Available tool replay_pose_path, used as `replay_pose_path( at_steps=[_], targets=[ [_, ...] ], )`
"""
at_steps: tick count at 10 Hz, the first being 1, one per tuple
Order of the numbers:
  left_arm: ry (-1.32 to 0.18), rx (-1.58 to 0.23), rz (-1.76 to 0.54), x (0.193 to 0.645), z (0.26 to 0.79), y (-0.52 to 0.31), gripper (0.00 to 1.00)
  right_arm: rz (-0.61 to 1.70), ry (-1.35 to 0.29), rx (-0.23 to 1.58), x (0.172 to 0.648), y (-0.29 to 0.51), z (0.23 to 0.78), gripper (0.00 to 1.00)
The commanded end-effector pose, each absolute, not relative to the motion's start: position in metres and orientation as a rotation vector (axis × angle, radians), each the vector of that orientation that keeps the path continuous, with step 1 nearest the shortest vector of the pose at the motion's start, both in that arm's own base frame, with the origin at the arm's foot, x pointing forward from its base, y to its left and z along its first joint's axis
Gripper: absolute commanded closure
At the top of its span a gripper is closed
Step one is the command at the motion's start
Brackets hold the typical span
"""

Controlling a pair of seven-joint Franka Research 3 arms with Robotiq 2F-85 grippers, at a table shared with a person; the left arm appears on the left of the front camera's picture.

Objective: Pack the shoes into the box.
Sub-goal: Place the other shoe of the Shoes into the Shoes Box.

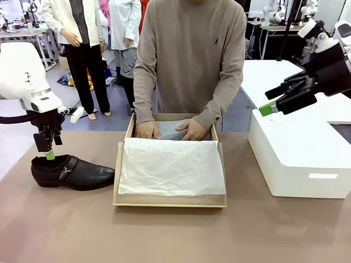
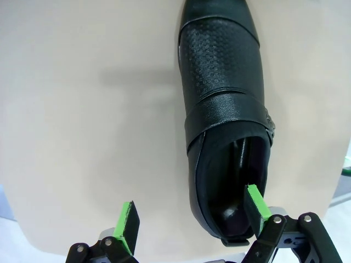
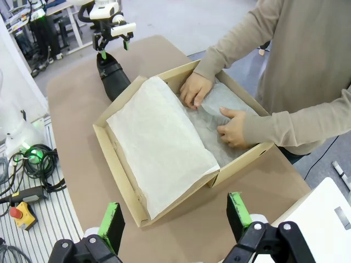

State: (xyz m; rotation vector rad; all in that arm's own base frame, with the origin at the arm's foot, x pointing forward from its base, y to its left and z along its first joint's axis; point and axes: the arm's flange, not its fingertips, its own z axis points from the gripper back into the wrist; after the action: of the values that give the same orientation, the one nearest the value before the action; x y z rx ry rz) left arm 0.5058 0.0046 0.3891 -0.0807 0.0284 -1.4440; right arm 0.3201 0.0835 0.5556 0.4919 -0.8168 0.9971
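Left gripper (image 1: 49, 149) hangs fingers-down over the heel of the black dress shoe (image 1: 71, 172), which lies on its sole at the left of the brown table (image 1: 55, 235), toe pointing right toward the cardboard shoebox (image 1: 122, 164), a little apart from it. Left wrist view: jaws spread wide, one green pad (image 2: 256, 208) over the heel opening of the shoe (image 2: 225, 98), the other outside its side wall above bare table; contact with the leather cannot be told. Shoebox sits mid-table, open. A sheet of crinkled white tissue paper (image 1: 173, 167) covers its near and middle part. At the far end a person in a tan sweater leans in, one hand (image 1: 147, 130) and the other hand (image 1: 192, 130) pressed on a grey fabric bundle (image 1: 170, 130) inside the box; its contents cannot be told. The hands and forearms block the far end of the box. Right gripper (image 1: 267, 101) is held high at the right, above a large smooth white box (image 1: 301, 159) that stands just right of the shoebox. Right wrist view: its jaws spread, nothing between the pads, looking down on the shoebox (image 3: 123, 181). Cables and a red stop button (image 3: 23, 212) lie on a grey metal platform beyond the table's left edge
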Motion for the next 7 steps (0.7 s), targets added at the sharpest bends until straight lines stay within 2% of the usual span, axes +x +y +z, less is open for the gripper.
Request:
replay_pose_path(
  at_steps=[1, 7],
  targets=[
    [0.031, -0.106, -1.420, 0.504, 0.382, 0.008, 0.00, 1.020, -0.835, 0.508, 0.324, 0.083, 0.555, 0.00],
    [0.009, -0.100, -1.420, 0.512, 0.356, 0.014, 0.00, 1.020, -0.835, 0.508, 0.324, 0.083, 0.555, 0.00]
  ],
)
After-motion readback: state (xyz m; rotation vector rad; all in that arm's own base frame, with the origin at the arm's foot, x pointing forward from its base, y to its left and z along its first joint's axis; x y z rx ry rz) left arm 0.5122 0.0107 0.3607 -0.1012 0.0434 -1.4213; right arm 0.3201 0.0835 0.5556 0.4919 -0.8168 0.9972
